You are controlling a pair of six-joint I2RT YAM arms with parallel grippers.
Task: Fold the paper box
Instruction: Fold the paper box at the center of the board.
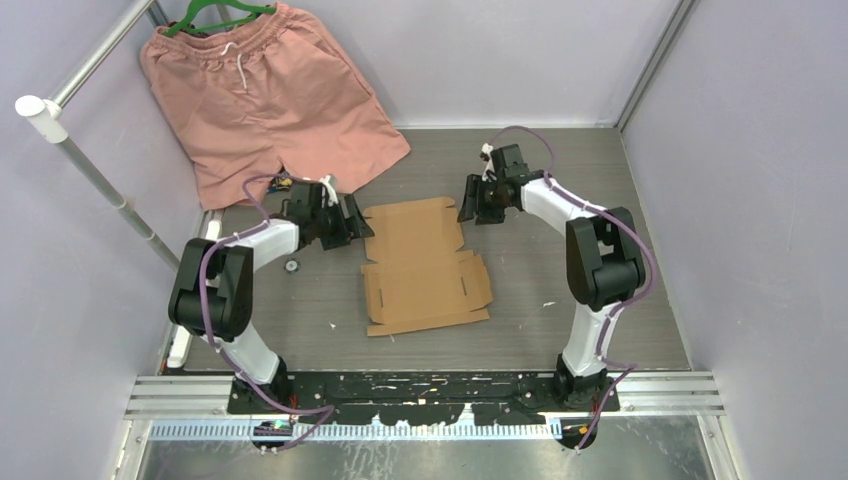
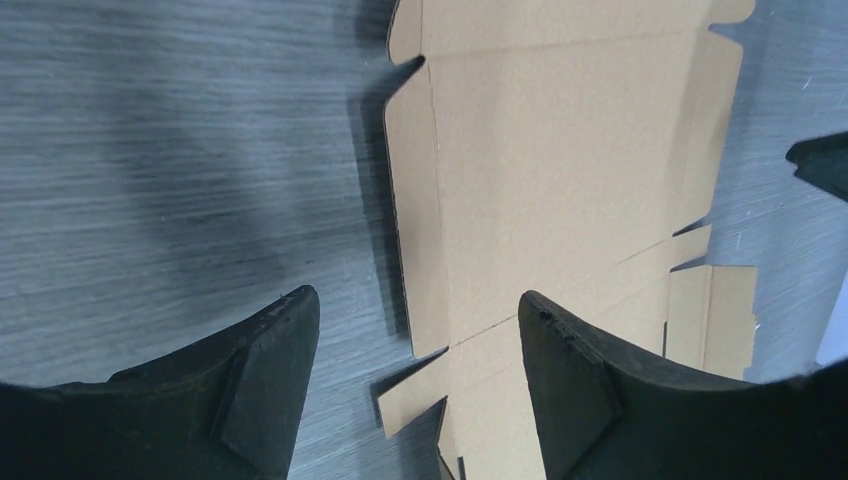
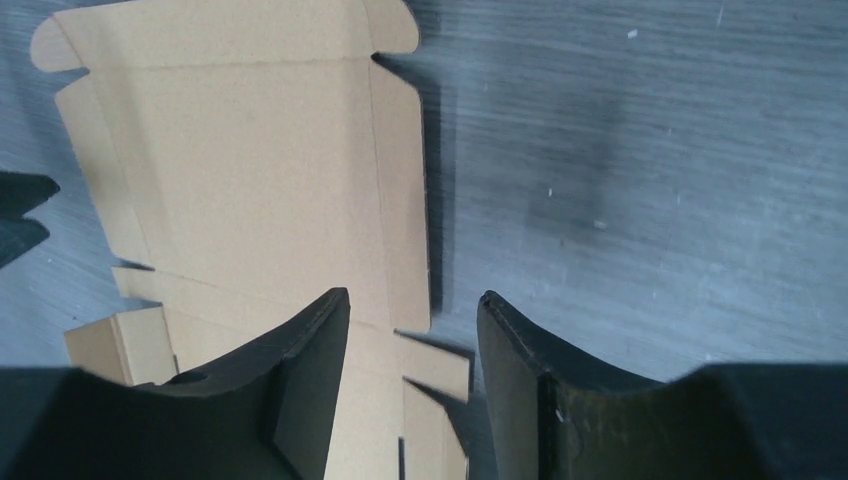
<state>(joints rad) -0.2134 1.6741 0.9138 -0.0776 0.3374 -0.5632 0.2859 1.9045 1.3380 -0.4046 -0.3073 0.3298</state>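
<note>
In the view from above, the paper box (image 1: 425, 265) is seen lying as an unfolded brown cardboard sheet at the middle of the grey surface (image 1: 600, 200), with its notched flaps spread out. The left gripper (image 1: 355, 222) is found at about 10 o'clock from the sheet, just beside its far left corner. The right gripper (image 1: 470, 200) is placed at about 1 o'clock, just beside the far right corner. A pair of salmon-pink shorts (image 1: 270, 95) on a green hanger (image 1: 215, 15) is draped at 11 o'clock, well apart from the sheet.

In the left wrist view, the left gripper (image 2: 415, 310) is shown with its jaws spread wide and nothing clamped between them. The paper box (image 2: 560, 170) is spread over the surface (image 2: 180, 150) from 12 o'clock down to 5 o'clock. A side flap edge is seen in the gap between the fingers (image 2: 270, 380); whether it is touched cannot be told.

In the right wrist view, the right gripper (image 3: 412, 300) is shown with its jaws parted by a moderate gap, and nothing is gripped. The paper box (image 3: 250, 170) is laid across the surface (image 3: 650, 150) from 11 o'clock to 6 o'clock. Its right edge is lined up with the gap.
</note>
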